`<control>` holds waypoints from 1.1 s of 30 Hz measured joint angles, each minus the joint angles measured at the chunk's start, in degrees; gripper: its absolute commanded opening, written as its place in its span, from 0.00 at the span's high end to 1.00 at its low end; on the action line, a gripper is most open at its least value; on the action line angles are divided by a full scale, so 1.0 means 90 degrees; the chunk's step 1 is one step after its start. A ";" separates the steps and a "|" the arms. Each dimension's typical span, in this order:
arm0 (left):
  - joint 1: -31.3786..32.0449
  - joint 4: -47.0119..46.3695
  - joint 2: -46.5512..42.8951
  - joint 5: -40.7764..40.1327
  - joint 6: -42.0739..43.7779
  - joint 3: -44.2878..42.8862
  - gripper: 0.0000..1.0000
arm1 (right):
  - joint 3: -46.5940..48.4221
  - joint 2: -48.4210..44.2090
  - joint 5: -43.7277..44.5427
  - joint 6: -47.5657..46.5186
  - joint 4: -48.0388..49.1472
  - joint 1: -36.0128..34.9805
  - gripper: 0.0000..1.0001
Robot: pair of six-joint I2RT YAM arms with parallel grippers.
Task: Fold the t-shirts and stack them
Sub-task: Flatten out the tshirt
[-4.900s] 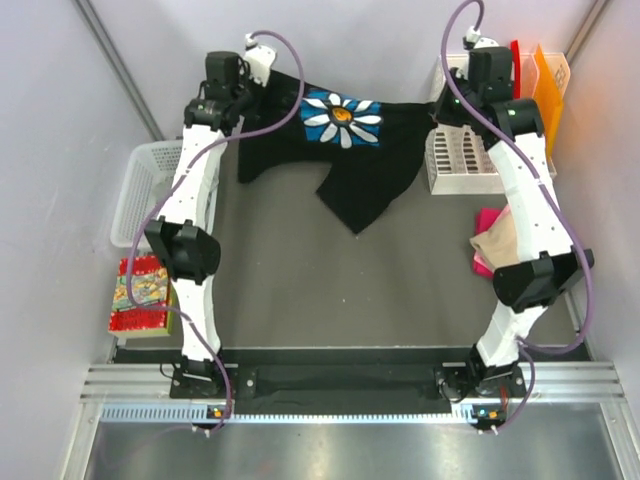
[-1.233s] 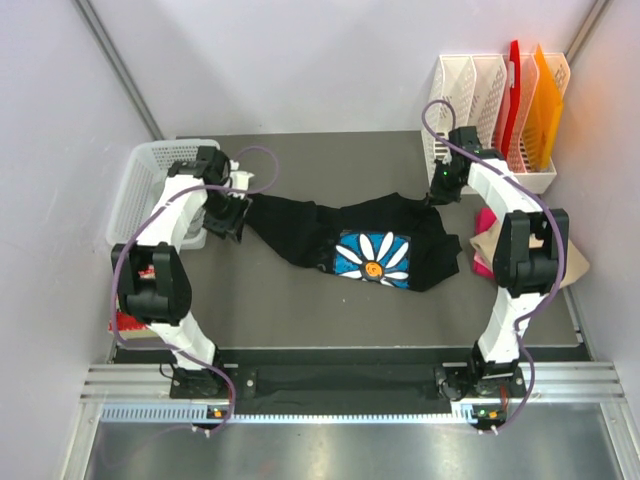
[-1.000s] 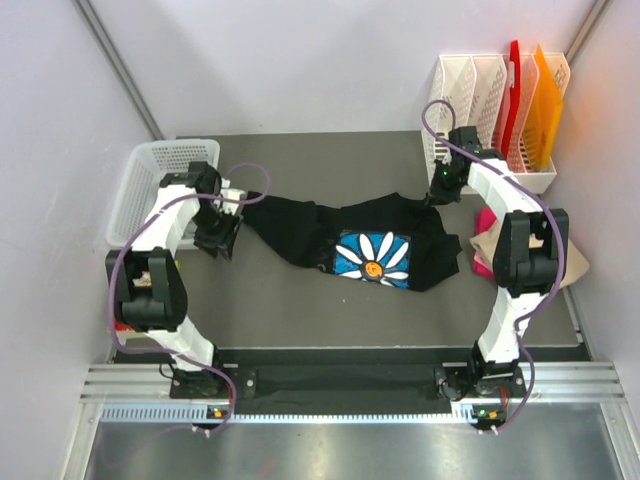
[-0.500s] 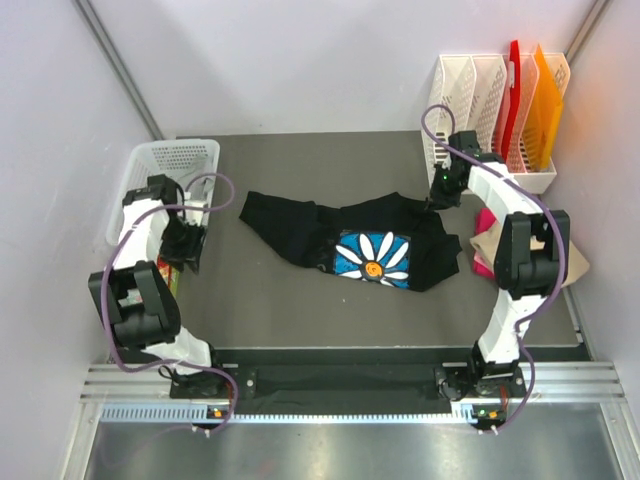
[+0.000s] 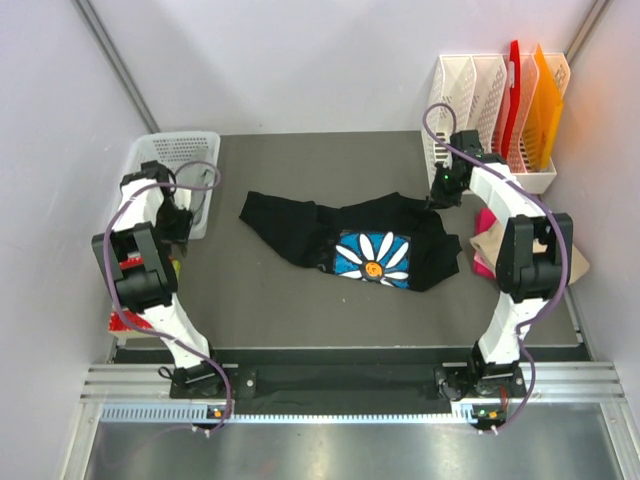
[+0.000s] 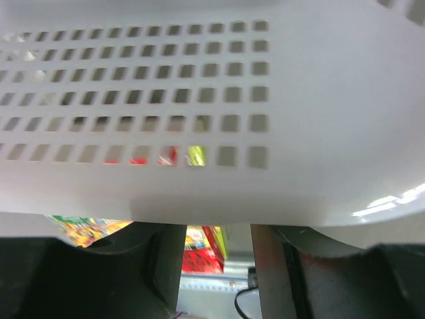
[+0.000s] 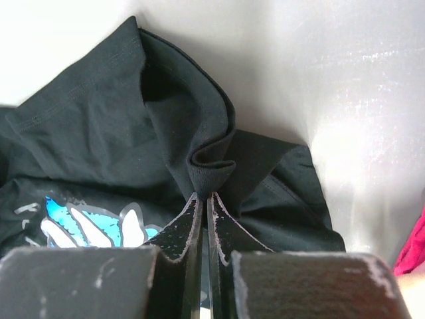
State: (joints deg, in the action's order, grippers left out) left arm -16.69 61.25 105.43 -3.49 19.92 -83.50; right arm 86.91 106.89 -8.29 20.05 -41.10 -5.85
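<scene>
Black t-shirt point(image 5: 340, 235) lies crumpled mid-bench point(image 5: 300, 300), daisy up | right gripper point(image 7: 203, 197) pinches a fold at its far right corner | left gripper point(image 6: 219, 229) jaws parted, empty, beside white basket point(image 5: 180, 145) | tan and pink t-shirts point(image 5: 488, 243) heaped at right edge | judged: nothing folded or stacked yet

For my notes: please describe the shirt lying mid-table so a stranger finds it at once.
On the dark table, between the white basket and the white file rack, lies a crumpled black t-shirt. Unlike the tan and pink cloths beside it, it bears a white-and-blue daisy.
</scene>
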 measured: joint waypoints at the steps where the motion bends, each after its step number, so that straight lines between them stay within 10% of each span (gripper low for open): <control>1: -0.0017 -0.0007 0.0134 -0.0005 -0.0039 -0.0187 0.53 | -0.0005 0.0000 0.0000 0.0000 0.0000 0.0000 1.00; 23: 0.0151 0.0192 0.0440 0.1052 -0.0544 -0.1897 0.49 | -0.0034 0.0000 -0.0192 0.0002 0.0119 0.0000 1.00; 33: 0.2936 0.0015 -0.0338 0.1406 -0.0651 -0.1530 0.44 | -0.0034 0.0000 -0.0274 0.0010 0.0138 -0.0027 1.00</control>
State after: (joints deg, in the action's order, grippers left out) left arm 9.74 61.39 102.39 9.17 14.06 -97.27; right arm 86.61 106.89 -10.76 20.14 -39.86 -6.09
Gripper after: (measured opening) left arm 0.558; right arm 0.010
